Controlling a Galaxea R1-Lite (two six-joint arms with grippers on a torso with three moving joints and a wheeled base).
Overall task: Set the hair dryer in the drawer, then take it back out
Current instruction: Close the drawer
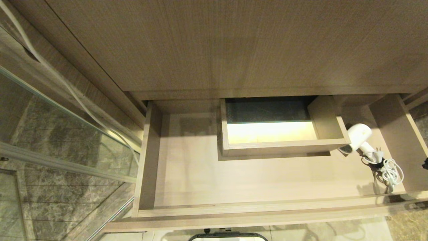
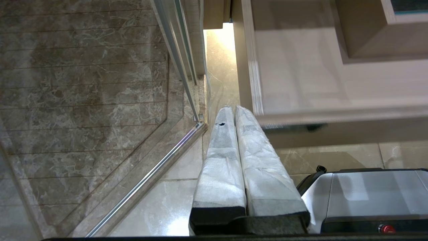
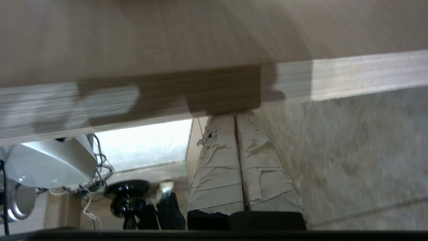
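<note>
Head view shows us the dryer (image 1: 358,135) lying in the drawer (image 1: 147,160), cord (image 1: 389,170) coiled beside it. Our right end effector (image 3: 236,115), closed and empty under the drawer front, has the front wall between it and that cord; the left end effector (image 2: 234,108) is closed too.

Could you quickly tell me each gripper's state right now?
Left gripper: closed, holding nothing.
Right gripper: closed, holding nothing.

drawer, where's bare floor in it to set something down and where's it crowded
The drawer floor is bare from the left wall across to the boxed cut-out, and along the strip between the cut-out and the front wall. The right end is crowded: the hair dryer and its coiled cord lie there.
</note>
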